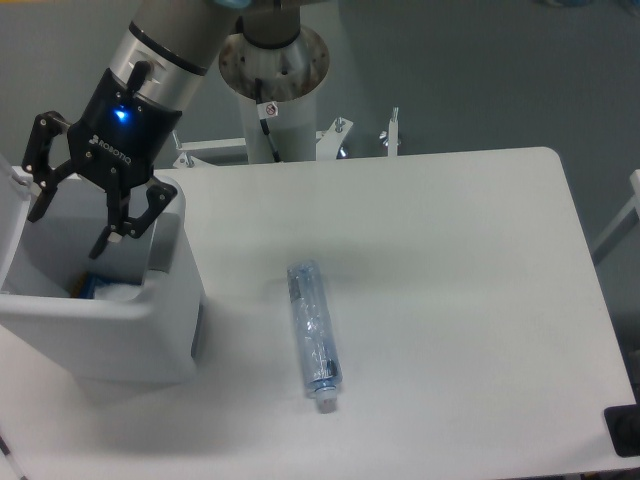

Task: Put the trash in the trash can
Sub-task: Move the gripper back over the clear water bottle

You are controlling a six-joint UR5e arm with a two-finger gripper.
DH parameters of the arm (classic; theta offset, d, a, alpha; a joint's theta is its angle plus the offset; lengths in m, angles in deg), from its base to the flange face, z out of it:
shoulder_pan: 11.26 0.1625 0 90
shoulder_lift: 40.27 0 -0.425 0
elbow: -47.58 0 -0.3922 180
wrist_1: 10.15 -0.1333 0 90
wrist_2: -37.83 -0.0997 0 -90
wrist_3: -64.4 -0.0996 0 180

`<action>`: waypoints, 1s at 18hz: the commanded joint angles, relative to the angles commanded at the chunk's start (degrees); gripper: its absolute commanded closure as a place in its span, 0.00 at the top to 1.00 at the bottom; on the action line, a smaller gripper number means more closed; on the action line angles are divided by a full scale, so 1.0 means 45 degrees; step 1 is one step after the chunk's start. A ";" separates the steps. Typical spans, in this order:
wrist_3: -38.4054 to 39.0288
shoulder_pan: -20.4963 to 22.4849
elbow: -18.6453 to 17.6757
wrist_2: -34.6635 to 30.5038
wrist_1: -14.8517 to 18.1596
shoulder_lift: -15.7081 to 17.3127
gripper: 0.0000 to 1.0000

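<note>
My gripper [70, 228] hangs open over the mouth of the white trash can [165, 320] at the table's left edge, with nothing between its fingers. Deep inside the can a patch of the crumpled white wrapper [112, 293] shows beside something blue. The clear plastic bottle [314, 334] with its blue label and white cap lies flat on the table, cap toward the front edge, well to the right of the can.
The arm's white base column [275, 90] stands behind the table's back edge. The can's open lid [12, 210] rises at the far left. A dark object [622, 430] sits at the table's front right corner.
</note>
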 joint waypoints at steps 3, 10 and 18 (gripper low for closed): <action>-0.0019 0.0995 0.0234 0.0000 0.0000 -0.0137 0.76; 0.0020 0.2013 0.1367 -0.0623 0.0195 -0.1560 0.92; -0.0058 0.2755 0.1661 -0.2947 0.0234 -0.3494 0.99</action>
